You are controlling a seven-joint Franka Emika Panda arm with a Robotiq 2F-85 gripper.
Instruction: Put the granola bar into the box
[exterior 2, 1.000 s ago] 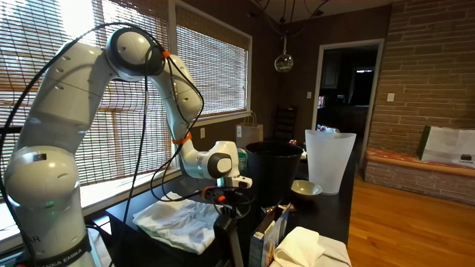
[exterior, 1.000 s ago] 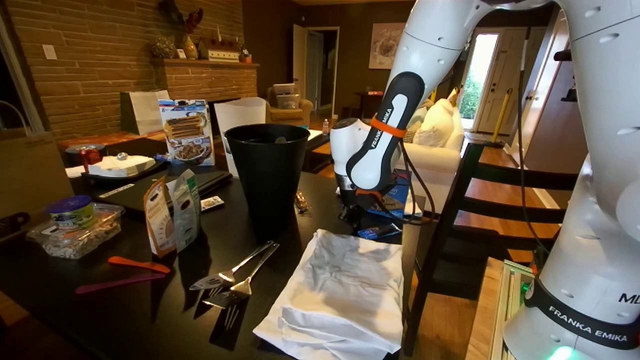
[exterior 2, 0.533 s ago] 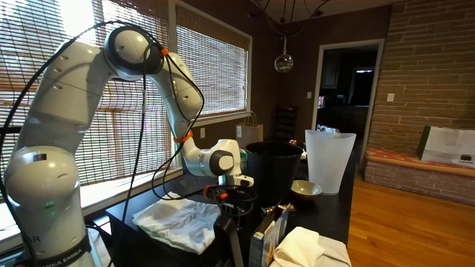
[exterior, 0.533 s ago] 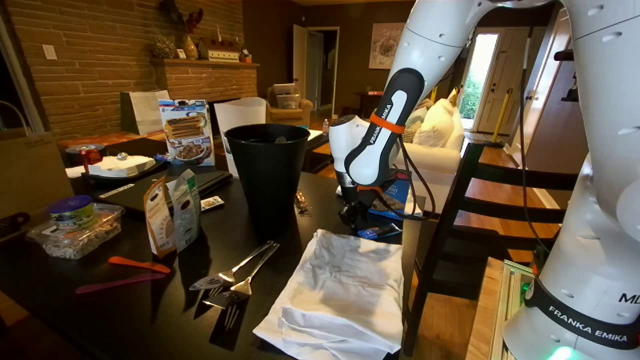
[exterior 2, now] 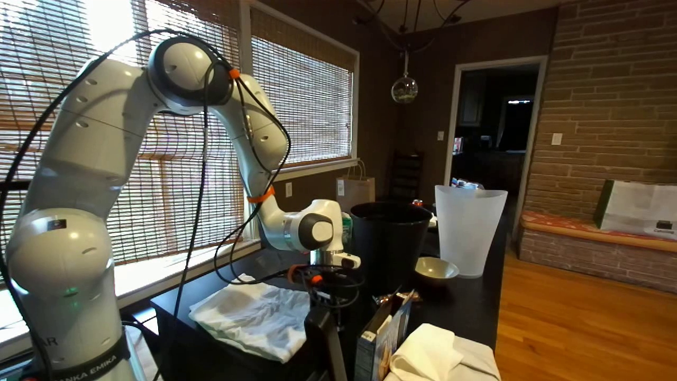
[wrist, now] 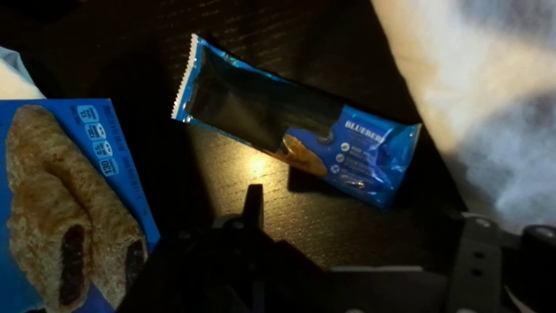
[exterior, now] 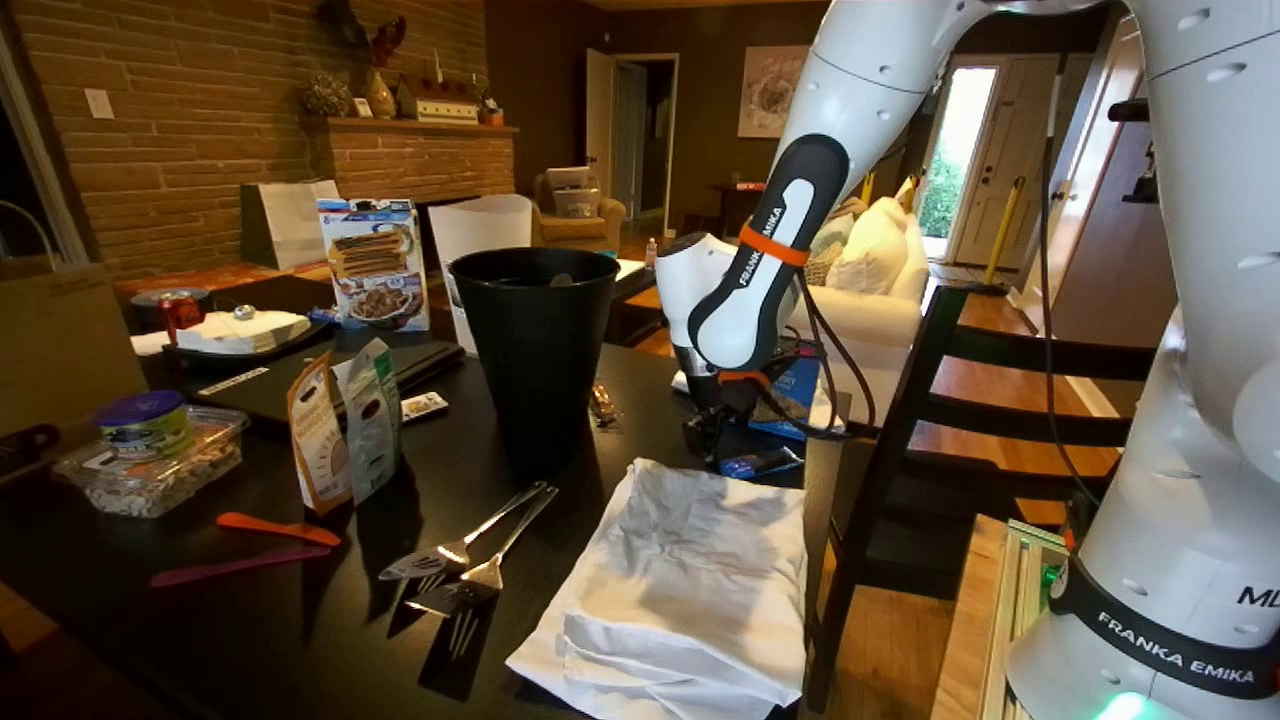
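My jaws are standing wide apart, holding nothing, presumably to straddle the granola bar (wrist: pixel 299 130), glossy and crimp-ended, which is lying at their eleven o'clock in the wrist view on the wood-grained counter (wrist: pixel 234 165). At nine, the printed cardboard box (wrist: pixel 78 182) is resting near, likely for a short carry; its opening I'm not clearly seeing.

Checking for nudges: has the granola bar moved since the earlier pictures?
No; in an exterior view, the granola bar keeps its place beside the white cloth.
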